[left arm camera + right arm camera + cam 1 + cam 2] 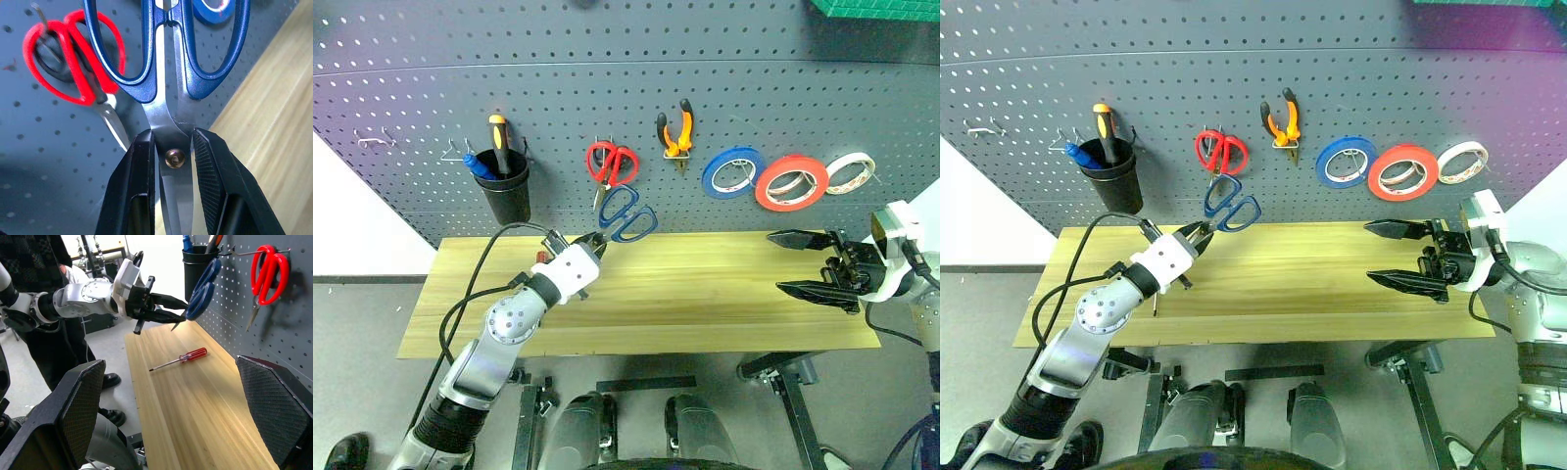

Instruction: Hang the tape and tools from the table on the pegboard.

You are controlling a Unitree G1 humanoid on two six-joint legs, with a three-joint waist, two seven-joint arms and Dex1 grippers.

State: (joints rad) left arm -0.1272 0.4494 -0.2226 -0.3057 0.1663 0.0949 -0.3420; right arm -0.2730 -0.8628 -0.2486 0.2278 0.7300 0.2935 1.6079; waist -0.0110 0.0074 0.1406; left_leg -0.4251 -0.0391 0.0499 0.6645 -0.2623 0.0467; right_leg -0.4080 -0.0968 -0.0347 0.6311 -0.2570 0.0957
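My left pincer (594,242) is clamped on the steel blades of the blue-handled scissors (628,214), holding them up off the table (705,294) with the handles still short of the pegboard (607,88), just below the hanging red-handled scissors (610,163). My right pincer (811,262) stands wide and empty over the table's right end. The red-handled screwdriver (181,358) lies on the wood, while the pliers (675,132) and red tape (790,182) hang on hooks.
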